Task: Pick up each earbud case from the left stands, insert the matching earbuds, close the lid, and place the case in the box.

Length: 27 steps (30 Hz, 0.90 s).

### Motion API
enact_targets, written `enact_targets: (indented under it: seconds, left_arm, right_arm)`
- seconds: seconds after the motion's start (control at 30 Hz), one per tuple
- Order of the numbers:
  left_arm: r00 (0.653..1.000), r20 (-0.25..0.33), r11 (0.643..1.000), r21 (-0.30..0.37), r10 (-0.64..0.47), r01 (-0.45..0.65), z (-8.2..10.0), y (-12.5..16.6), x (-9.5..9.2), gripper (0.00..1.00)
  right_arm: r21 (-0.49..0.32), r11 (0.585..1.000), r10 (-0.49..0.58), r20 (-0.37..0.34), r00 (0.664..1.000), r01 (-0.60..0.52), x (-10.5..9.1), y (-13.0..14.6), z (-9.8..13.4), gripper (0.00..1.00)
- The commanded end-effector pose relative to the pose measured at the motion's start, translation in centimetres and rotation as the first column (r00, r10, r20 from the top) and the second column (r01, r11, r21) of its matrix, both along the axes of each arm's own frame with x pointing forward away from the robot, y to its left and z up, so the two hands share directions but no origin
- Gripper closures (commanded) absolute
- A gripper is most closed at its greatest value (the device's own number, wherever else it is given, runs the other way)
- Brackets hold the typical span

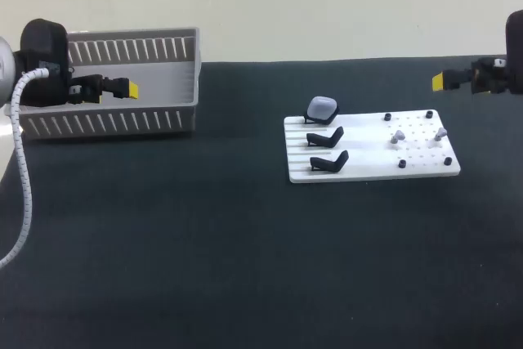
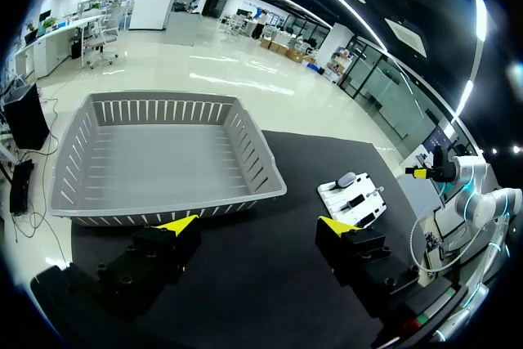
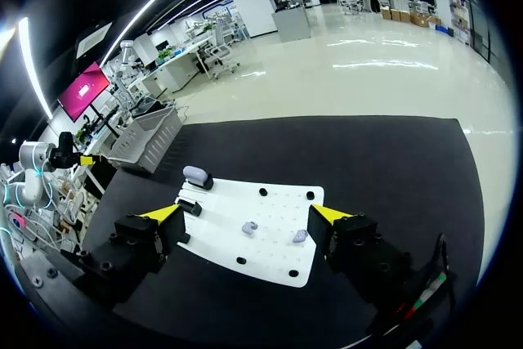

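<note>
Barely begun, I judge: the earbud case (image 1: 322,108) sits on its stand (image 1: 314,123) at the board's (image 1: 368,171) eleven o'clock, the box (image 1: 106,125) at the desk's (image 1: 204,243) ten o'clock holds nothing, left claw (image 1: 125,88) and right claw (image 1: 440,81) both spread.

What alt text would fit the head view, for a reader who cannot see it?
A white board has three stands: the farthest holds a pale earbud case, the two nearer are empty; two earbuds lie on its right half. A grey slatted box sits far left, the left claw near it; the right claw hangs far right.
</note>
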<state>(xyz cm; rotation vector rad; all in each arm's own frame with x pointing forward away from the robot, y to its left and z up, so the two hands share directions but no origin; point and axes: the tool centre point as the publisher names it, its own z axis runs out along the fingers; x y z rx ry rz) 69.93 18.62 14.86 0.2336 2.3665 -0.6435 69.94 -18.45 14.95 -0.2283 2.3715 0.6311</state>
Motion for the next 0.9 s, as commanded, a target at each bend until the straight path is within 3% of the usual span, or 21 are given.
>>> enact_targets:
  seconds: [0.03,0.6,0.9]
  left_arm:
    - [1.0,-0.005,1.0,0.006,0.004,-0.004,0.1,-0.1,0.0,0.0]
    - [1.0,-0.005,1.0,0.006,0.004,-0.004,0.1,-0.1,0.0,0.0]
    - [0.99,0.035,0.989,-0.06,-0.135,0.137,0.5,-1.4,0.6,0.0]
  right_arm:
    - [0.0,1.0,0.001,0.0,1.0,-0.001,0.0,0.0,0.0,0.0]
    - [0.0,1.0,0.001,0.0,1.0,-0.001,0.0,0.0,0.0,0.0]
    - [0.0,1.0,0.001,0.0,1.0,-0.001,0.0,0.0,0.0,0.0]
